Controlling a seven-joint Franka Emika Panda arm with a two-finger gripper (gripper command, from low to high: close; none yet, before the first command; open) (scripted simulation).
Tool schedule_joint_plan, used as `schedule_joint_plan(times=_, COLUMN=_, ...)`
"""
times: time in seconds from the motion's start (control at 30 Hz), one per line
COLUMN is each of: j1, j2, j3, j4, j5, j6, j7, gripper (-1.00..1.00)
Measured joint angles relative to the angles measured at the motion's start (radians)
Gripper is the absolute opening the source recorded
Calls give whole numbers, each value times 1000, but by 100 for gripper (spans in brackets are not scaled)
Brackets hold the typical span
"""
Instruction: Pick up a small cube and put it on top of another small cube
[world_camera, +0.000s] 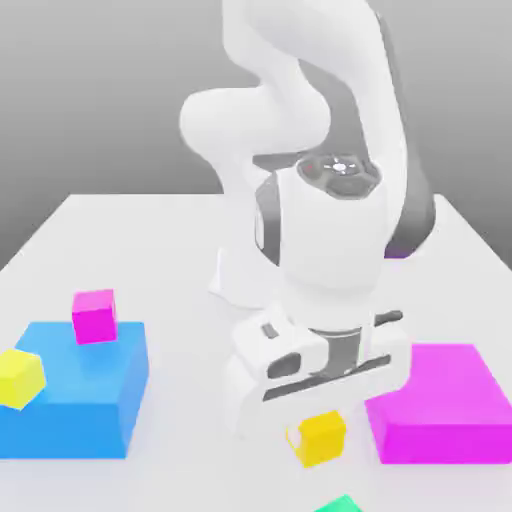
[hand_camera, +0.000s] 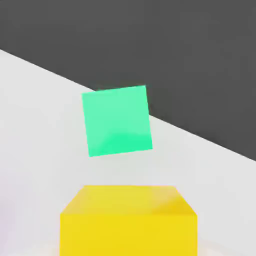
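white table (world_camera: 190, 400) beneath, and the gripper (world_camera: 318, 438) is shut on the golden-yellow cube (world_camera: 323, 439), between the big blocks! looks light, stiff, maybe slick: opposite flat sides, squarely, that's the hold!

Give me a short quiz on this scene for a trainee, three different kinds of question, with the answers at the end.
1. True or false: the magenta slab lies at the exterior view's left.
2. Which color is the large block beside the small lemon-yellow cube?
3. Fill in: in the hand view, the two cubes seen are golden-yellow and ____.

Key: 1 false; 2 blue; 3 green.
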Motion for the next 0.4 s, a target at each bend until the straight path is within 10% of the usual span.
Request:
schedule_joint_plan(times=0.2, j1=-11, j2=135, j3=29, j4=103, j5=-7, j6=30, j7=-162, gripper=-100)
schedule_joint_plan(times=0.23, j1=-10, j2=169, j3=27, j4=107, j5=-9, j6=59, j7=-162, gripper=100)
schedule_joint_plan(times=0.4, j1=-10, j2=169, j3=27, j4=107, j5=-9, j6=59, j7=-162, gripper=100)
